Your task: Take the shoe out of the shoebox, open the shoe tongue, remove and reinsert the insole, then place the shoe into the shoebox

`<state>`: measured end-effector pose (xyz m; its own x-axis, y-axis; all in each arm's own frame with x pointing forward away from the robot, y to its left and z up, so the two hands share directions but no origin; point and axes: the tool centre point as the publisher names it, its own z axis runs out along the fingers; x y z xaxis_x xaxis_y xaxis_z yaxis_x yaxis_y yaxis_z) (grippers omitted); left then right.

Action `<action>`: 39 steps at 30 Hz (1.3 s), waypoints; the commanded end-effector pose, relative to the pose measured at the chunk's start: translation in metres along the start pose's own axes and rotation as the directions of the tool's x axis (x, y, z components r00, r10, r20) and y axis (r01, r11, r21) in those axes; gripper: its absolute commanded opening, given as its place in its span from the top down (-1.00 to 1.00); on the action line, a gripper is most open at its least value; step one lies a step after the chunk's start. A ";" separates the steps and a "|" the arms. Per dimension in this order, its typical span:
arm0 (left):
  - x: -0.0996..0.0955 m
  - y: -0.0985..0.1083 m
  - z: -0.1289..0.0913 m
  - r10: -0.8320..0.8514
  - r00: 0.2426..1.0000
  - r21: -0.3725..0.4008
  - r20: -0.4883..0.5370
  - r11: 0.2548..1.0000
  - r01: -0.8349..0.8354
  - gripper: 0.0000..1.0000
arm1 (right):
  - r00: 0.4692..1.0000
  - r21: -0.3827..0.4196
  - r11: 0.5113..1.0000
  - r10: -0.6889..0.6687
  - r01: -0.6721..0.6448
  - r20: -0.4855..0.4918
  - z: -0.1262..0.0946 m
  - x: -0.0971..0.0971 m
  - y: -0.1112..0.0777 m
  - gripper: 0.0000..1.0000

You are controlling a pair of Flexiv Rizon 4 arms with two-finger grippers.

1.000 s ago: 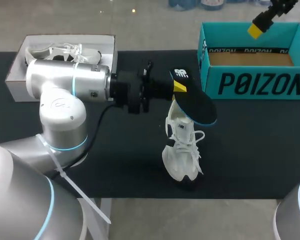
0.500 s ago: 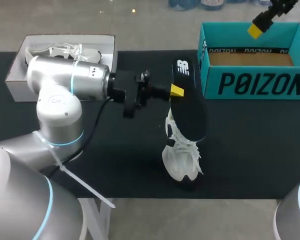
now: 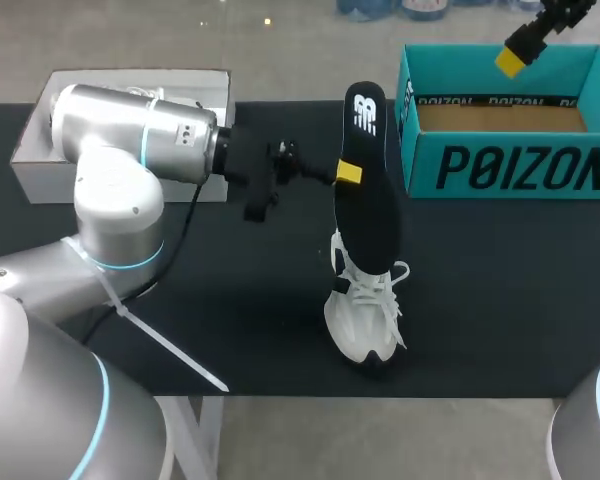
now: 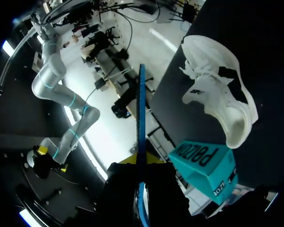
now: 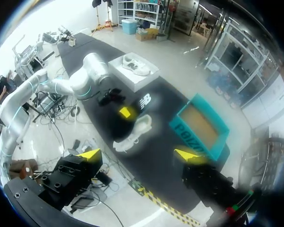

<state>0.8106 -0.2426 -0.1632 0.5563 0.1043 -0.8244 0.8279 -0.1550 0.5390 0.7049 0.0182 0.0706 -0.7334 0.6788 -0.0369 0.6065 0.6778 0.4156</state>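
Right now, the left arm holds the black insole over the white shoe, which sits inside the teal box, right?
No. The left gripper does hold the black insole over the white shoe, but the shoe stands on the black table, outside the teal box, not inside it; the head view shows this.

- A robotics lab, laid out as a test bench: the left arm (image 3: 130,165) and right arm (image 3: 592,430), silver with glowing blue joint rings, share 1 table (image 3: 500,320).
- A plain black mat covers the table as a staged work surface.
- The props suit a handling trial: 1 teal shoebox (image 3: 510,165) just ahead of the left claw (image 3: 352,173), 1 white sneaker (image 3: 365,310) near it, and 1 white box (image 3: 35,150) holding another sneaker (image 5: 135,65) back behind the claw.
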 end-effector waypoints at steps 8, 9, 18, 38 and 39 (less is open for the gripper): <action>-0.005 0.009 0.003 -0.015 0.999 -0.022 0.044 1.000 0.016 1.00 | 1.000 0.004 1.000 0.002 -0.002 -0.001 0.000 -0.001 0.002 -1.00; -0.005 0.009 0.003 -0.015 0.999 -0.022 0.044 1.000 0.016 1.00 | 1.000 0.004 1.000 0.002 -0.002 -0.001 0.000 -0.001 0.002 -1.00; -0.005 0.009 0.003 -0.015 0.999 -0.022 0.044 1.000 0.016 1.00 | 1.000 0.004 1.000 0.002 -0.002 -0.001 0.000 -0.001 0.002 -1.00; -0.005 0.009 0.003 -0.015 0.999 -0.022 0.044 1.000 0.016 1.00 | 0.916 -0.194 0.968 0.069 -0.157 -0.394 0.036 0.005 -0.030 -1.00; -0.005 0.009 0.003 -0.015 0.999 -0.022 0.044 1.000 0.016 1.00 | 0.911 -0.208 0.964 0.071 -0.168 -0.406 0.040 0.006 -0.032 -1.00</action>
<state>0.8153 -0.2461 -0.1535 0.5389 0.0638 -0.8400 0.8387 -0.1340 0.5279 0.6962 0.0179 0.0475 -0.7379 0.6306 0.2405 0.6567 0.5885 0.4717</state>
